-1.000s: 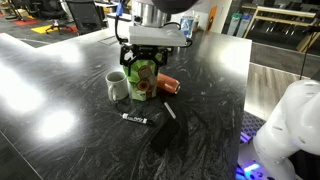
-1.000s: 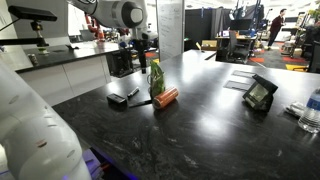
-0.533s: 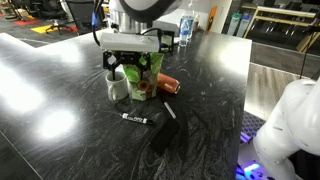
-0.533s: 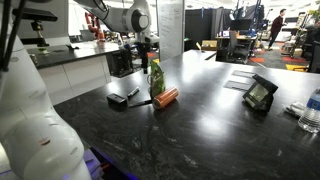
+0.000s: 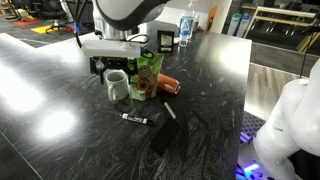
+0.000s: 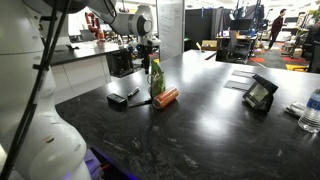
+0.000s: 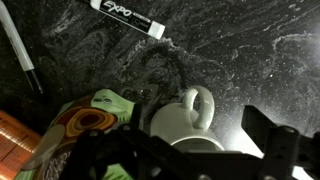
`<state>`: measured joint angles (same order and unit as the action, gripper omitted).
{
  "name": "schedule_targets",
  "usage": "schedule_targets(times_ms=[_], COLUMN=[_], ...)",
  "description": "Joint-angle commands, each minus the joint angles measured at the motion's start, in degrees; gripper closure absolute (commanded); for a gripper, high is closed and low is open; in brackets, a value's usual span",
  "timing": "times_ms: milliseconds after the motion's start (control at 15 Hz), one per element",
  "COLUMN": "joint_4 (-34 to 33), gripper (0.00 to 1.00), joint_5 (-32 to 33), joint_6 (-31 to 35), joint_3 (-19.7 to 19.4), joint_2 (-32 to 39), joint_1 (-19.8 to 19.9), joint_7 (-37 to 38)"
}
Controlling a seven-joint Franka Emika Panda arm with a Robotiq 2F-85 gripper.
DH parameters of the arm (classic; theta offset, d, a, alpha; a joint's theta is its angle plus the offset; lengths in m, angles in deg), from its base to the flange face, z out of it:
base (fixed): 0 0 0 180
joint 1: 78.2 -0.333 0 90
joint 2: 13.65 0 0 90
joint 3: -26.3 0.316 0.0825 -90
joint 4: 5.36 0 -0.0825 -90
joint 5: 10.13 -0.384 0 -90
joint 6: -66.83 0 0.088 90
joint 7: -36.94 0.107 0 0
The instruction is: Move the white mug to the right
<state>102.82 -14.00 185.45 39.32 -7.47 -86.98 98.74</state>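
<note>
Approach over the small off-white ceramic mug [image 5: 117,86], grasp not yet taken
The end effector [image 5: 114,70] hangs just above the mug with its jaws apart; in the wrist view the mug lies between the dark fingers [image 7: 272,148], handle toward the black-and-white marker pen [image 7: 128,18]. The mug stands upright on the dark glossy counter [image 5: 60,70], just beside the green snack bag [image 5: 146,72]. The next move, by my judgement, calls for lowering, closing on the mug, then carrying it right without nudging the bag

White rounded arm [image 5: 125,12] shells, grey joint rings, flat white wrist plate [image 5: 108,45], black jaws
</note>
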Motion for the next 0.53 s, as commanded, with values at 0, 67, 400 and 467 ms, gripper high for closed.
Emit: schedule_targets(times_ms=[0,67,400,467], joint_4=[-4.37,-5.2,-9.15,-10.03], gripper=[0.0,0.0,0.0,0.0], joint_5=[0.57,0.67,0.67,0.76], joint_6=[-0.12,-0.25,-1.65,-2.36], joint_3=[-1.62,-1.87,-2.91,-3.11], joint_2=[4.45,5.34,9.37,10.06], joint_1=[-1.88,-2.22,-3.75,-4.08], joint_7=[0.67,0.73,0.64,0.88])
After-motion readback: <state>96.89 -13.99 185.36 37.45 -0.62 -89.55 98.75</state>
